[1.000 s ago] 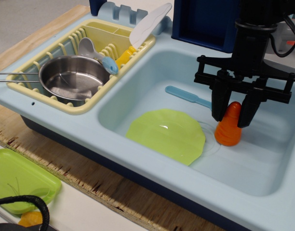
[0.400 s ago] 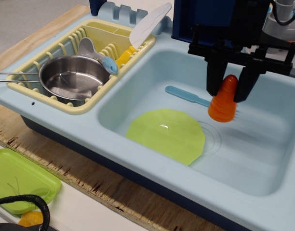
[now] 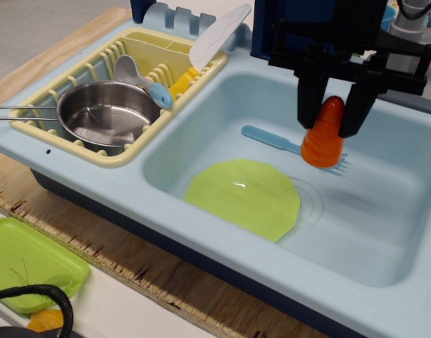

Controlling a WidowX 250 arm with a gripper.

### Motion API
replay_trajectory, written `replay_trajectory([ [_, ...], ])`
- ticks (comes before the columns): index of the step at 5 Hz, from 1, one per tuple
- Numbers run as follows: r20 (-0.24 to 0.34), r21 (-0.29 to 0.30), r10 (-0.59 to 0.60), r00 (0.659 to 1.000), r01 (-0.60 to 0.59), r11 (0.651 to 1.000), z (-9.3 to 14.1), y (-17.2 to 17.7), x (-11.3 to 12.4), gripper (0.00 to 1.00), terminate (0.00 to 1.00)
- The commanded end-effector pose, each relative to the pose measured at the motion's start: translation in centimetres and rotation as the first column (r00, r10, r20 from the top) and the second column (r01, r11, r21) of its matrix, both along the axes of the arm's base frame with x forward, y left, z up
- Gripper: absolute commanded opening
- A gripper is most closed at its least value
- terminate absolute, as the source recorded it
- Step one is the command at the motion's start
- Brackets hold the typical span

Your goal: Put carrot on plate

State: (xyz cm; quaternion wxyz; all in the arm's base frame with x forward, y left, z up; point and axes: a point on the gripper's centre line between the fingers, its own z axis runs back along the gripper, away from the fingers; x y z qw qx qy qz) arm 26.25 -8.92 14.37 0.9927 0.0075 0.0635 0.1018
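The orange ridged carrot (image 3: 324, 137) hangs upright in the air above the sink floor, held near its redder tip. My black gripper (image 3: 332, 116) is shut on the carrot, one finger on each side of it. The lime-green faceted plate (image 3: 244, 197) lies flat on the sink floor, below and to the left of the carrot. The carrot and the plate are apart.
A light blue toy fork (image 3: 275, 141) lies on the sink floor behind the carrot. The light blue sink (image 3: 384, 232) has raised walls. A yellow dish rack (image 3: 53, 130) holds a steel pot (image 3: 106, 113) and utensils. A lime-green rectangular tray (image 3: 25, 260) sits at the front left.
My gripper has lifted the carrot off the sink floor and carried it up and slightly left. The plate has not moved.
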Motion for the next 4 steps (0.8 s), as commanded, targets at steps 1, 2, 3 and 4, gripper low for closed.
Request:
replay_trajectory([
  [1,-0.002,-0.015,0.136,0.991,-0.136,0.991,0.4,2.4,-1.0,0.00,0.00],
  [2,-0.019,-0.048,0.187,0.982,-0.188,0.981,-0.5,3.1,-1.5,0.00,0.00],
  [3,-0.030,-0.059,0.201,0.979,-0.202,0.978,-1.2,3.0,-1.6,0.00,0.00],
  [4,-0.052,-0.084,0.187,0.981,-0.191,0.978,-3.0,2.6,-1.4,0.00,0.00],
])
